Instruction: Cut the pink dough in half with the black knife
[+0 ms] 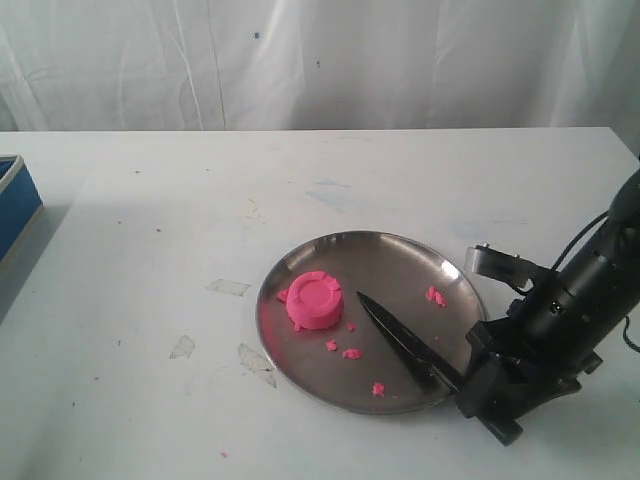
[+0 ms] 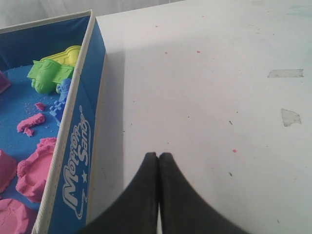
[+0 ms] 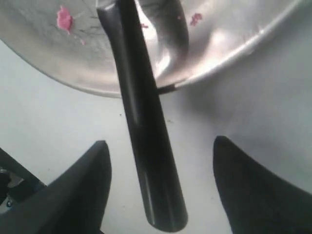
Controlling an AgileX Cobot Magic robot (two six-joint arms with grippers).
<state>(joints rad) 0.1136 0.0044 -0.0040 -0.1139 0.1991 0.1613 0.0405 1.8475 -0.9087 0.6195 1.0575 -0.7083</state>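
Right gripper (image 3: 158, 187) spread wide astride knife (image 1: 405, 343) handle, not gripping. Knife lies across plate (image 1: 400, 250) rim; dough (image 1: 315, 300) whole on plate. Pickup step: needs closing on handle. Left gripper (image 2: 159, 161) clenched, empty.

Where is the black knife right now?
The black knife lies in the steel plate, right of the pink dough, its handle over the rim between the open right gripper's fingers.

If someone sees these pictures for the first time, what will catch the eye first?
Most likely the pink dough, a whole round puck on the left part of the steel plate. Next, the black knife lying across the plate's right side, its handle between the open fingers of the right gripper.
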